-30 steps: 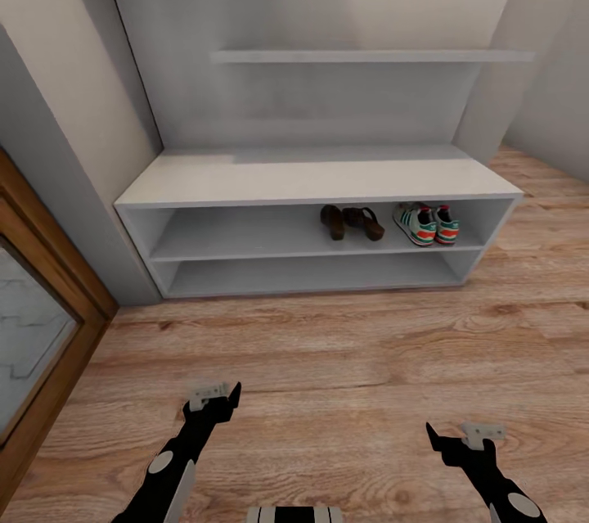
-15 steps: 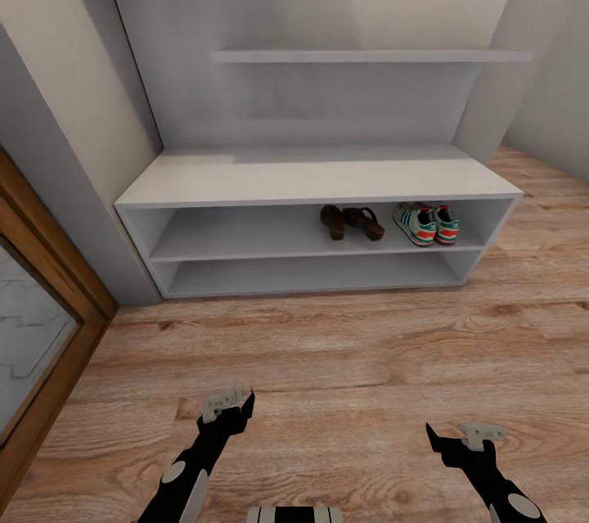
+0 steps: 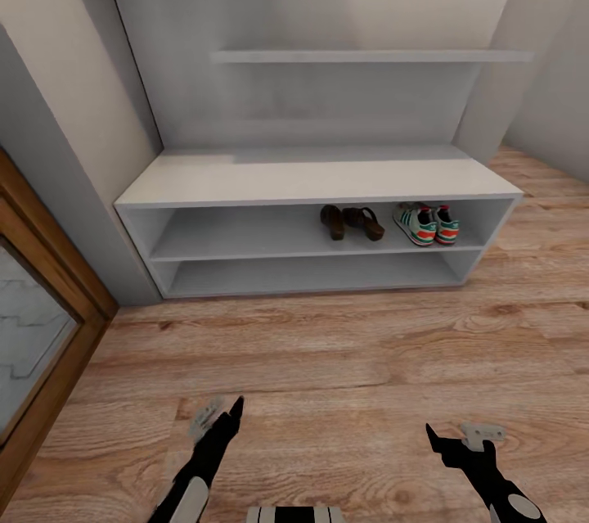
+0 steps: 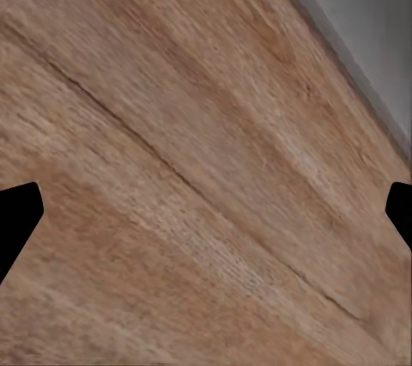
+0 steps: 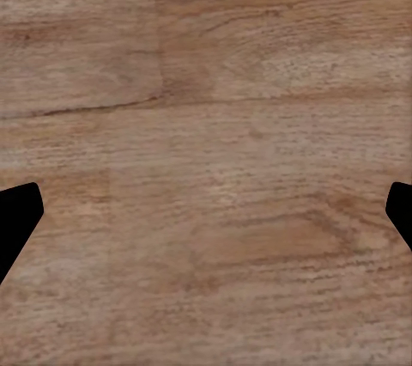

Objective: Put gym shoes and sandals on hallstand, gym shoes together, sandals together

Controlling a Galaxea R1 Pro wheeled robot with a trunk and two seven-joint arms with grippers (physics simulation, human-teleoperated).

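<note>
Head view, nearest first: the left gripper (image 3: 219, 415) hangs low over the corridor floor (image 3: 327, 359), one dark fingertip pointing forward and a pale finger beside it. The right gripper (image 3: 465, 435) hangs over the planks on the other side, at about the same depth. In the left wrist view the two black fingertips (image 4: 17, 216) sit at opposite edges of the picture with bare wood grain between them, so that claw is spread wide and holds nothing; a grey strip crosses one corner. The right wrist view gives the same reading: fingertips (image 5: 17, 216) far apart, planks between, nothing gripped.

Farther on, a brown wooden door frame (image 3: 49, 294) runs along the left side. Beyond the open floor stands the hallstand (image 3: 311, 178) against the wall, with a floating shelf (image 3: 368, 56) on its back panel. On its upper open shelf, right of the middle, lie the two sandals (image 3: 352, 222), side by side and almost touching. Just to their right, near the shelf's end, sit the two gym shoes (image 3: 425, 223), also side by side, heels toward the camera.
</note>
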